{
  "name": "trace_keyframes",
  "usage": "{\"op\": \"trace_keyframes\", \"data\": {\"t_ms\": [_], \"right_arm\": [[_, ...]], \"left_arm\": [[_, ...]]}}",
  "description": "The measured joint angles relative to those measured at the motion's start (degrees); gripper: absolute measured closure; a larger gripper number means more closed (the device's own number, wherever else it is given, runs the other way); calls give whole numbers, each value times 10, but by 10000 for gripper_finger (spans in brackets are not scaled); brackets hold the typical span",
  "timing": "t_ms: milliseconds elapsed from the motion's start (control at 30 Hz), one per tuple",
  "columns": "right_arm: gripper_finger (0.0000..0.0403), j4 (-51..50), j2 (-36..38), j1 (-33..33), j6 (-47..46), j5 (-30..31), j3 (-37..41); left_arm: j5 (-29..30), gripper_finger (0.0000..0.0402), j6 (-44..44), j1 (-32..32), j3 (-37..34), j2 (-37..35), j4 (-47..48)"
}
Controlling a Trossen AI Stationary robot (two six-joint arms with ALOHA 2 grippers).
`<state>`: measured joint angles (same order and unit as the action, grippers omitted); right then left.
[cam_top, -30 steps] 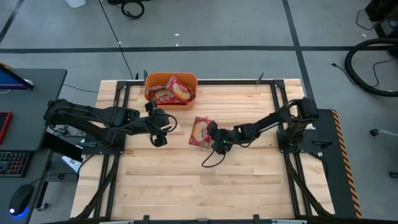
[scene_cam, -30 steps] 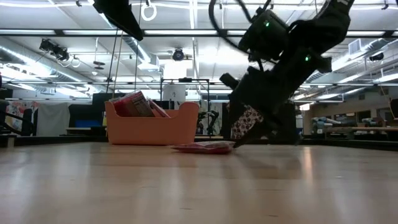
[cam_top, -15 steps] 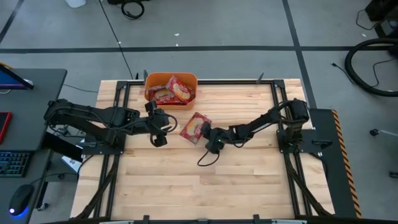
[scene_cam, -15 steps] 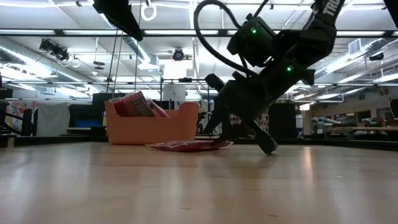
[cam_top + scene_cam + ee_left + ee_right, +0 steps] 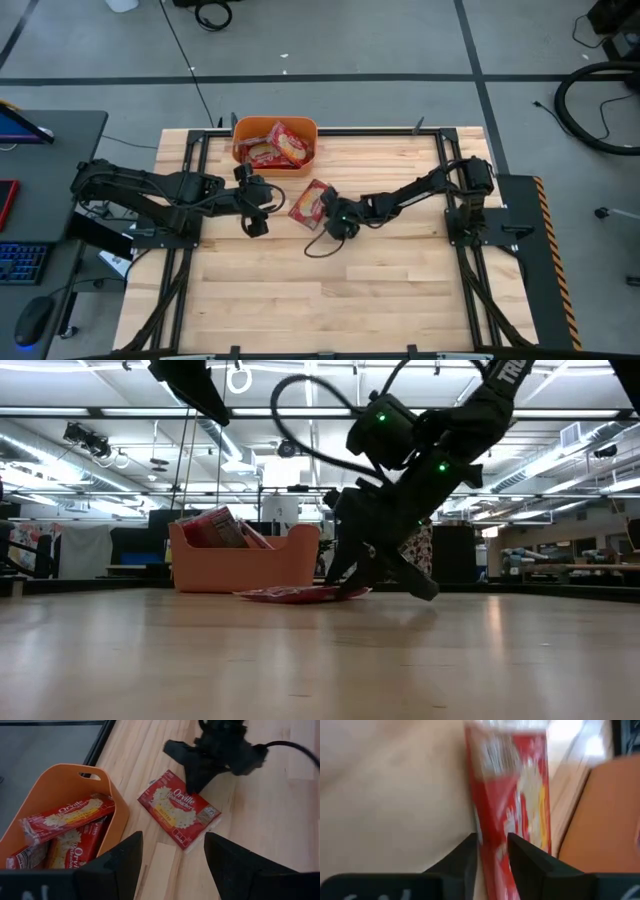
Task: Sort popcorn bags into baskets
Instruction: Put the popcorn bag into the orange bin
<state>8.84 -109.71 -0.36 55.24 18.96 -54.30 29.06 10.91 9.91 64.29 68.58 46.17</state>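
One red popcorn bag (image 5: 306, 203) lies flat on the wooden table, a short way nearer than the orange basket (image 5: 240, 130). The left wrist view shows its cream picture and white lettering (image 5: 177, 810). My right gripper (image 5: 329, 211) reaches in from the table's right and is part open at that bag. Several more bags (image 5: 70, 817) lean inside the basket (image 5: 65, 770), against its walls. My left gripper (image 5: 262, 200) hovers open left of the loose bag, touching nothing. My right gripper has its two fingers apart at the bag's right-hand edge (image 5: 196, 796). It comes in low and slanting from the table's right. The bag (image 5: 512, 795) runs forward from the fingers and lies flat on the table (image 5: 295, 595).
The basket (image 5: 245, 565) stands at the table's far edge, left of centre, with black frame rails (image 5: 195, 160) beside it. A loose cable loop (image 5: 318, 248) trails from the right arm over the boards. Bare wood lies on the near side of both arms.
My right gripper has moved toward the table's left and a little toward the far edge, closer to the basket. The bag has slid along the table with it and turned slightly. The cable loop followed.
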Motion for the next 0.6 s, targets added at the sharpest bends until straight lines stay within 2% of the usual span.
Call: {"op": "trace_keyframes", "data": {"t_ms": [167,300,433,600], "right_arm": [[252,-39,0,-25,-28,-27,-15],[249,-49,2,-48,-16,-73,-17],[286,-58,3,-64,-16,-103,-18],[373,-60,3,-65,-15,-106,-18]], "left_arm": [[0,186,0,0,0,0,0],[0,186,0,0,0,0,0],[0,186,-1,0,0,0,0],[0,186,-1,0,0,0,0]]}}
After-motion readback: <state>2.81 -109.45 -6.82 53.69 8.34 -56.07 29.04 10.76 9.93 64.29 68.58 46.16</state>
